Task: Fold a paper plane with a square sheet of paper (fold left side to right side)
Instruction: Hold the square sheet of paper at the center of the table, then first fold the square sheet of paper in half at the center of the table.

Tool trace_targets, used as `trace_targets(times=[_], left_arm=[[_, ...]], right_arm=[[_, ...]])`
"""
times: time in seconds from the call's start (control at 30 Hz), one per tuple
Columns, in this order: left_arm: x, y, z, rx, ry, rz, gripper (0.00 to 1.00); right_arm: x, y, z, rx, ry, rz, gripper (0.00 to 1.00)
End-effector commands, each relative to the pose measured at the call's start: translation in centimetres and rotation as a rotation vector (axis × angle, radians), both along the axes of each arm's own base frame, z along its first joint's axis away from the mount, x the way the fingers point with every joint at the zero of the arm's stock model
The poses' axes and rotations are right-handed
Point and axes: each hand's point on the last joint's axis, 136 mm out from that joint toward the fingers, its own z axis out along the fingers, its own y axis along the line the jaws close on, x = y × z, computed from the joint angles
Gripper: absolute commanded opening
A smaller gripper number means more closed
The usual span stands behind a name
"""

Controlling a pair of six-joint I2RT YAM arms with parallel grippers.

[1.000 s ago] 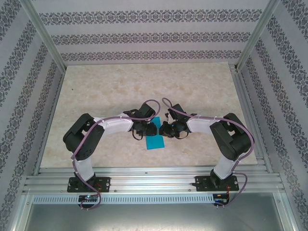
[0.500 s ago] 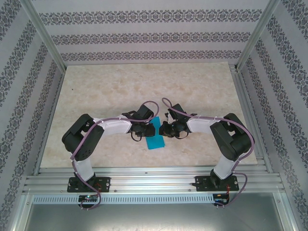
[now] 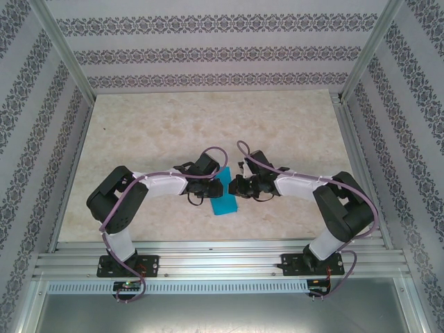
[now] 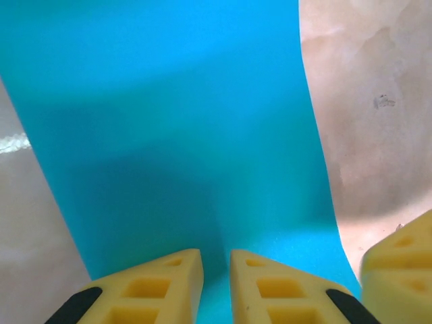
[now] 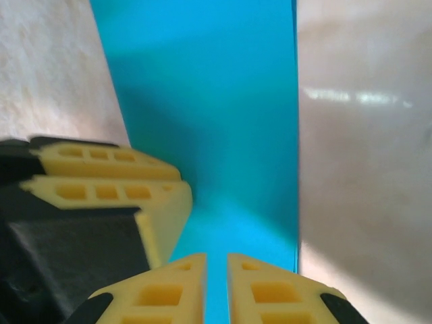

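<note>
Cyan-blue paper, one item: the square sheet of paper (image 3: 224,200), seen from above as a strip longer than it is wide. The pale marble-look table (image 3: 173,125) lies beneath it. The table's near edge is near the sheet, its far edge well apart.

Left gripper (image 4: 216,287): at the sheet's left side. Its yellow fingers (image 4: 158,287) are drawn together to a thin slit with blue showing in it, but it is judged not to be nipping the sheet. A faint ridge line runs up the paper from that slit.

Right gripper (image 5: 216,290): at the sheet's right side, facing the left one. Its fingers are likewise closed to a slit over blue, and it is judged to be above the sheet, holding nothing.

Progress, as judged:
- The narrow outline and a doubled line along one long edge suggest the side-to-side half fold is made or being pressed.
- No pointed nose and no wing creases are visible.
- The paper plane is not yet formed, and most folds remain.
</note>
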Motion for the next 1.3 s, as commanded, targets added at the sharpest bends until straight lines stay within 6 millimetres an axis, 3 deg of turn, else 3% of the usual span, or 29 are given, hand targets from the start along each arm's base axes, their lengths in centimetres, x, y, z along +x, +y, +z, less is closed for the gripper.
trace_targets(times=[0.0,0.37,0.67,0.9,1.13,1.27], left_arm=[[-2.6,2.3,-3.0,0.099,0.105,-0.007,0.22],[-2.2,3.4,-1.7,0.145,0.069,0.001,0.22],[-0.6,3.2,0.7,0.095,0.025,0.018,0.34],[0.9,4.5,0.1,0.093,0.021,0.047,0.32],[2.1,4.5,0.0,0.043,0.012,0.067,0.32],[3.7,6.2,0.0,0.045,-0.006,0.126,0.32]], right_arm=[[-1.8,0.6,-0.6,0.022,0.048,0.016,0.16],[-3.5,-0.4,-4.0,-0.075,0.124,0.012,0.15],[-3.9,-1.5,-5.2,-0.148,0.142,0.017,0.15],[-4.1,-1.9,-5.5,-0.184,0.150,0.036,0.15],[-4.4,-2.3,-6.0,-0.213,0.160,0.042,0.15],[-4.5,-2.6,-6.2,-0.230,0.164,0.044,0.15]])
